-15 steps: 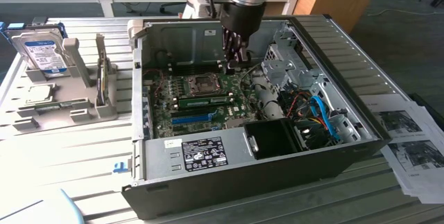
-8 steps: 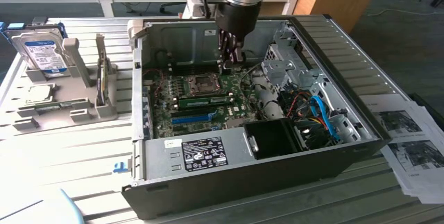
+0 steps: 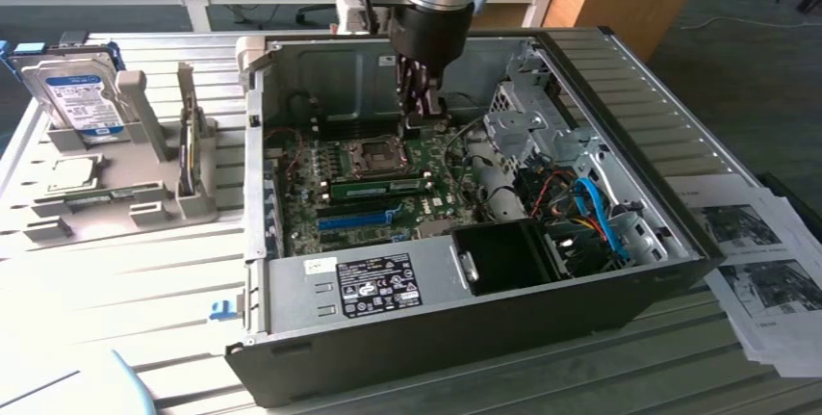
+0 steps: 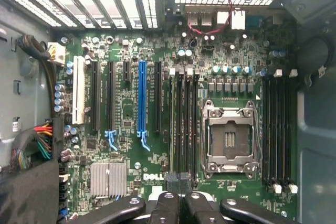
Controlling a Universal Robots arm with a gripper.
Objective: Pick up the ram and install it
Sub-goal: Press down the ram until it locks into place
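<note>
**End effector closed above the motherboard, one RAM stick seated in a slot**

The end effector (image 3: 418, 112) hangs inside the open computer case (image 3: 617, 78), its fingers (image 4: 178, 203) pressed together with nothing visibly between them. It sits over the right end of the RAM slots on the near side of the empty processor socket (image 3: 380, 153).

The ram (image 3: 381, 185), a thin green stick, lies seated lengthwise in a slot just nearer than the socket, with the long blue slot (image 3: 354, 218) nearer still. It looks light, stiff and fragile; a hold on its long edges, clear of the chips, would likely be safest.

On the exterior view's left, a grey holder (image 3: 122, 198) on the bench (image 3: 129, 280) carries a hard drive (image 3: 80, 95). Printed sheets (image 3: 757, 261) lie at the right.
</note>
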